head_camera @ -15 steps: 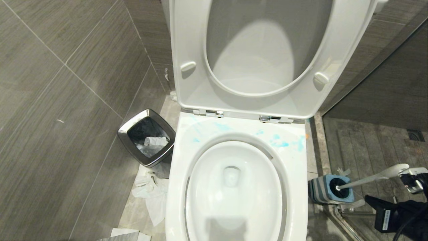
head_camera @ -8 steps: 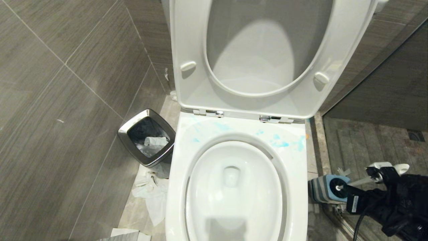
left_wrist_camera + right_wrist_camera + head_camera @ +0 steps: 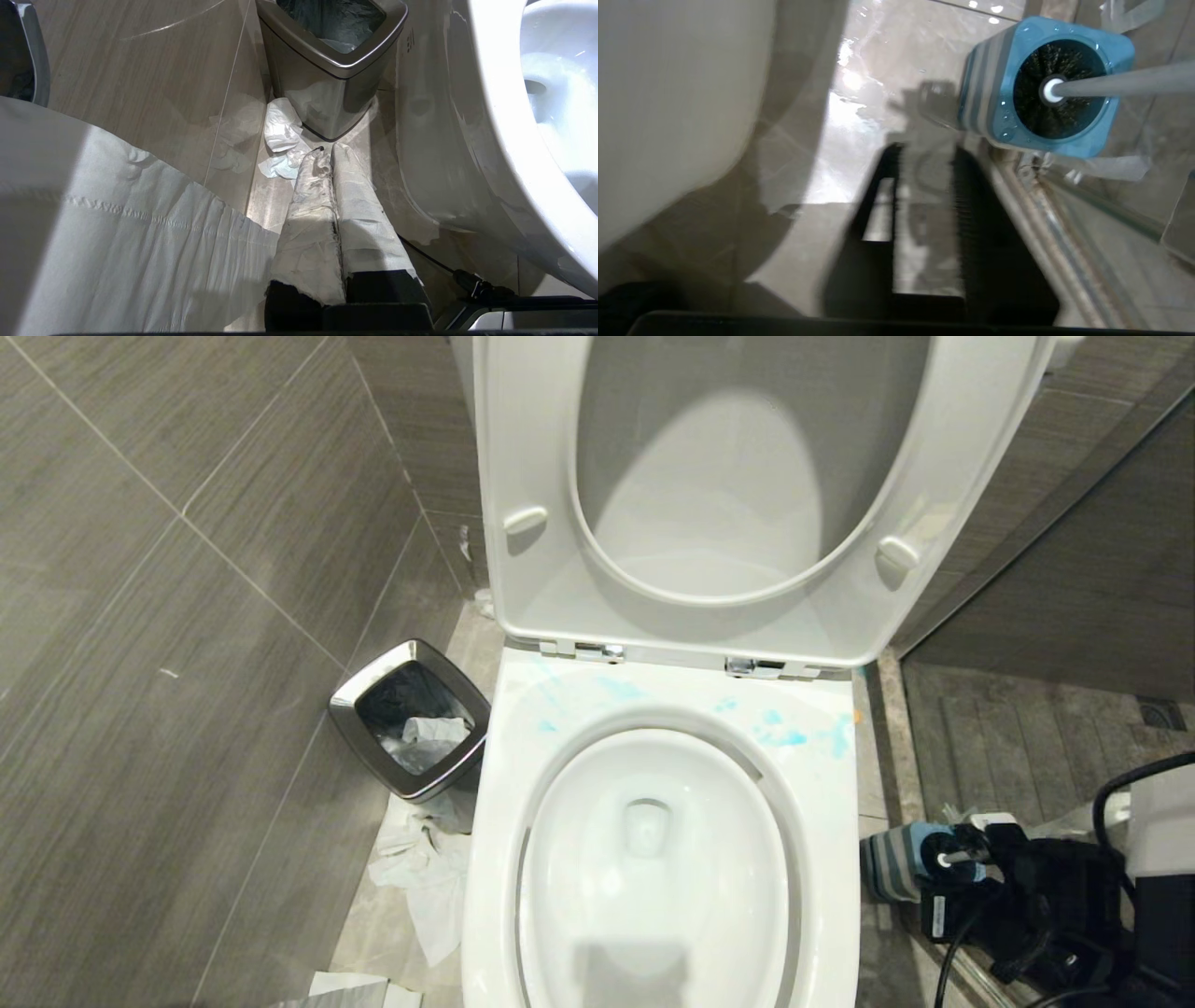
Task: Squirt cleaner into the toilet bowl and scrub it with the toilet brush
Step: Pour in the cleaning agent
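Observation:
The toilet bowl (image 3: 653, 859) stands with seat and lid raised, and blue smears mark its back rim (image 3: 784, 737). On the floor to its right, the toilet brush (image 3: 1125, 80) sits head-down in its blue-and-grey striped holder (image 3: 892, 868), handle leaning away to the right. My right gripper (image 3: 927, 154) hangs low beside the holder, open, with only floor showing between its black fingers. The right arm (image 3: 1046, 905) hides most of the handle in the head view. My left gripper (image 3: 327, 154), its fingers wrapped in white, is shut and empty near the floor left of the bowl. The cleaner is out of view.
A steel-rimmed trash bin (image 3: 411, 719) stands left of the toilet, with crumpled tissue (image 3: 420, 877) on the floor beside it. A white cloth hangs close to the left wrist. A metal shower-door rail (image 3: 1064, 233) runs along the floor by the holder.
The right arm has swung down and leftward from the brush handle's far end to the holder. Its jaws have parted. The left arm and the toilet are as before.

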Controlling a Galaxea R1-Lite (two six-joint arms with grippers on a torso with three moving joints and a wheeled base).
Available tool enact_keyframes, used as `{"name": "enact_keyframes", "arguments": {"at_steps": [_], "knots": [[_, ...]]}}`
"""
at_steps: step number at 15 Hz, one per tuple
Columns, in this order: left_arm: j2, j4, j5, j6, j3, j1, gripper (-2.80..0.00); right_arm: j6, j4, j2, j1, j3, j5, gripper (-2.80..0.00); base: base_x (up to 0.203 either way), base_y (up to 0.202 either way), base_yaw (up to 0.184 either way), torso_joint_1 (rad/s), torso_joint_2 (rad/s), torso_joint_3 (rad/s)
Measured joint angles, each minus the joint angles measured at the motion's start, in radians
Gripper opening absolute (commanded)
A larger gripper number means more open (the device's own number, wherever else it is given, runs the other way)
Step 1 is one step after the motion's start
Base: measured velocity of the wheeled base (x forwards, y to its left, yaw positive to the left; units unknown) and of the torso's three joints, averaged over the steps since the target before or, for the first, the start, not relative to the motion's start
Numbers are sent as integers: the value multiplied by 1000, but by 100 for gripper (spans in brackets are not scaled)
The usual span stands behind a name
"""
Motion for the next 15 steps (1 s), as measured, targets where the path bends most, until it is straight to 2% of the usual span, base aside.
{"name": "enact_keyframes", "arguments": {"at_steps": [2,5,15], "knots": [[0,0,0,0,0,0,-280,-45,1,44,0,-26,-30,0,0,0,0,0,0,0],[0,0,-1,1,0,0,-280,-68,1,95,-3,-95,-52,0,0,0,0,0,0,0],[0,0,0,0,0,0,-280,-47,2,275,-11,-577,-53,0,0,0,0,0,0,0]]}}
